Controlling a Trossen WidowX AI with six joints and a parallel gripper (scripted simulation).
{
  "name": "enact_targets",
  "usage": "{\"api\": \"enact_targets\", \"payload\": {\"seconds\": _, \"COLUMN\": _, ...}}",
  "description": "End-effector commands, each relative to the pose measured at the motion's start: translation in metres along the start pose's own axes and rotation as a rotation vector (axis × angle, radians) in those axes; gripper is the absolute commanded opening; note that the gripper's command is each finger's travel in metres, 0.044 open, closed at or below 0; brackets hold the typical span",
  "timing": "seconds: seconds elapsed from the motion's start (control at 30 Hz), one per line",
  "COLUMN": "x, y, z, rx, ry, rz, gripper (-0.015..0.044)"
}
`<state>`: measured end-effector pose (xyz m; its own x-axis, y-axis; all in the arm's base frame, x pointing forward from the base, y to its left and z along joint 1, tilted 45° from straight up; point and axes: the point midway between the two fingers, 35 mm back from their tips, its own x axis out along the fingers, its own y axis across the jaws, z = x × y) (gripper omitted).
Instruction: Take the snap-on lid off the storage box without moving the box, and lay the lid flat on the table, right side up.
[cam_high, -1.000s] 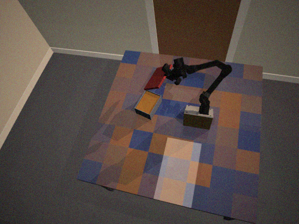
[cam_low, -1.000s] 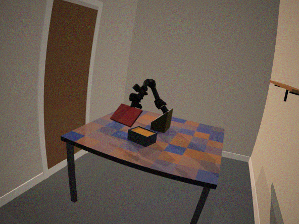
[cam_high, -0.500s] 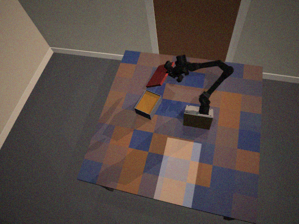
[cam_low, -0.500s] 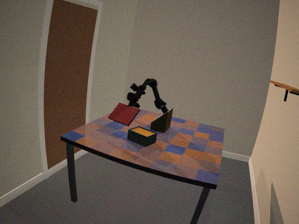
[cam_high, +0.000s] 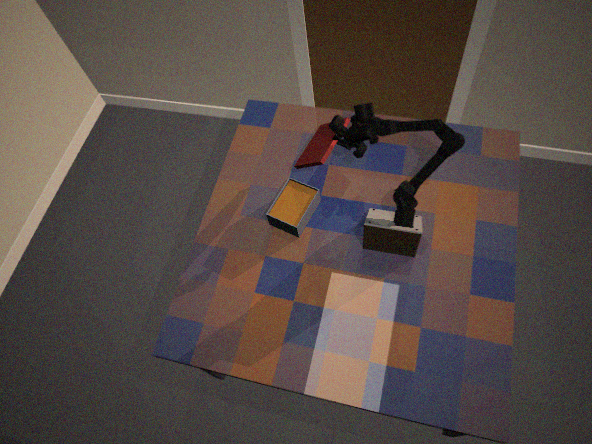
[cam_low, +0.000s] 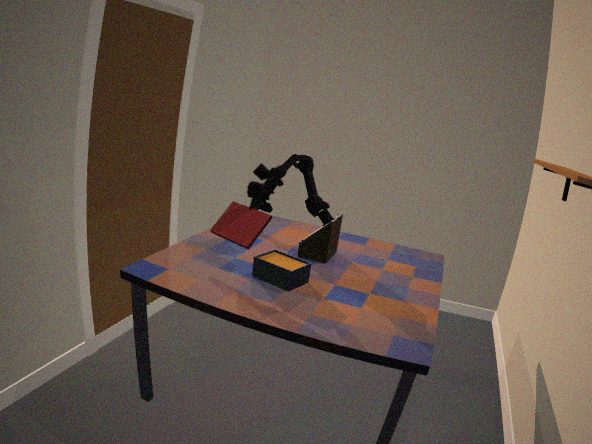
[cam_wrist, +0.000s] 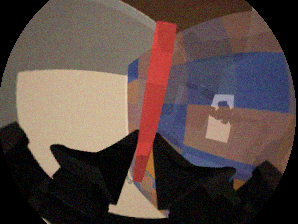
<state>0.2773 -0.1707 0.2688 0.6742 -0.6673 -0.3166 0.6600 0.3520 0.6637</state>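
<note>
While the red lid (cam_high: 317, 145) (cam_low: 241, 224) (cam_wrist: 157, 85) is gripped by the pincer (cam_high: 340, 139) (cam_low: 255, 206) (cam_wrist: 147, 133), tilted, the open box (cam_high: 298, 231) (cam_low: 280, 277) is left below and beside it.

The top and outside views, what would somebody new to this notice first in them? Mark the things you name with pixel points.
Probably the red lid (cam_high: 316, 146) (cam_low: 241, 224) (cam_wrist: 156, 80), tilted in the grip of the black gripper (cam_high: 345, 131) (cam_low: 254, 206) (cam_wrist: 147, 133) near the door side of the table (cam_high: 452, 320) (cam_low: 280, 327). Next, the open box (cam_high: 309, 216) (cam_low: 280, 276) beside it, its orange inside showing. From above, the bright patch of light across the tabletop also stands out.
</note>
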Motion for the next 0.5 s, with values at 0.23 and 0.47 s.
{"api": "enact_targets", "payload": {"seconds": 0.23, "x": -0.0047, "y": 0.0033, "z": 0.0168, "rx": 0.002, "ry": -0.006, "rz": 0.019, "gripper": 0.0}}
{"api": "enact_targets", "payload": {"seconds": 0.47, "x": -0.0007, "y": -0.0019, "z": 0.014, "rx": 0.001, "ry": -0.006, "rz": 0.019, "gripper": 0.0}}
